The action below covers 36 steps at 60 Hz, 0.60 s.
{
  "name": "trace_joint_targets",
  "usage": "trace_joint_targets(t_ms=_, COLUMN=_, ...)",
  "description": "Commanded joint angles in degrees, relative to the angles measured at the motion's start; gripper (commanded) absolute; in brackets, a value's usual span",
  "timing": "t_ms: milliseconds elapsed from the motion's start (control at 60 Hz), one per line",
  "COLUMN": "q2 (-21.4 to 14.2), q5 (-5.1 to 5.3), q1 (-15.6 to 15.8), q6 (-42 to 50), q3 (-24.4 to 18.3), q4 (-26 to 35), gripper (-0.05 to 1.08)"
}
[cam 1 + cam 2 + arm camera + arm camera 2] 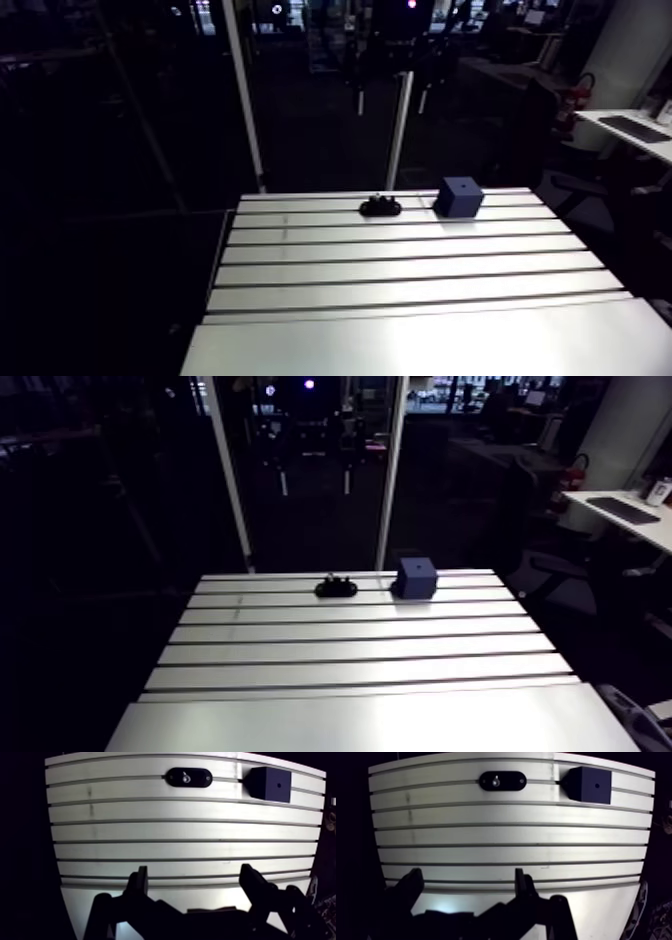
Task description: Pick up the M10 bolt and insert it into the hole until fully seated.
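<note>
A black oval holder lies near the table's far edge, and the small metal bolt stands in it. Beside the holder sits a dark blue cube with a small round hole in its face. In the arm view the holder and the cube sit a short gap apart. My gripper is open with nothing between its fingers. It hangs over the table's near part, far back from both objects.
The slotted aluminium table carries only the holder and the cube. Its grooves run across the width. A smooth plate forms the near strip. Two upright posts stand behind the far edge.
</note>
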Motion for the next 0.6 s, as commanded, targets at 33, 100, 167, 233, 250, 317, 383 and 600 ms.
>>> trace_joint_targets(t_ms=33, q2=2.5, q5=0.07, q1=-0.5, q6=-0.4, q3=2.6, q4=-5.6, gripper=0.01)
trace_joint_targets(t_ms=100, q2=3.4, q5=0.07, q1=-0.5, q6=-0.4, q3=3.0, q4=-7.6, gripper=0.01)
trace_joint_targets(t_ms=167, q2=4.4, q5=0.14, q1=-0.8, q6=-0.4, q3=3.4, q4=-9.6, gripper=0.01)
trace_joint_targets(t_ms=233, q2=5.2, q5=0.15, q1=-1.1, q6=-0.4, q3=3.9, q4=-11.3, gripper=0.01)
trace_joint_targets(t_ms=250, q2=5.5, q5=0.23, q1=-1.1, q6=-0.4, q3=4.1, q4=-12.2, gripper=0.01)
trace_joint_targets(t_ms=317, q2=5.8, q5=0.40, q1=-1.1, q6=-0.3, q3=4.7, q4=-13.7, gripper=0.01)
trace_joint_targets(t_ms=383, q2=6.5, q5=0.59, q1=-1.2, q6=-0.3, q3=5.1, q4=-15.3, gripper=0.01)
trace_joint_targets(t_ms=600, q2=7.8, q5=1.54, q1=-1.4, q6=-0.3, q3=6.6, q4=-20.5, gripper=0.01)
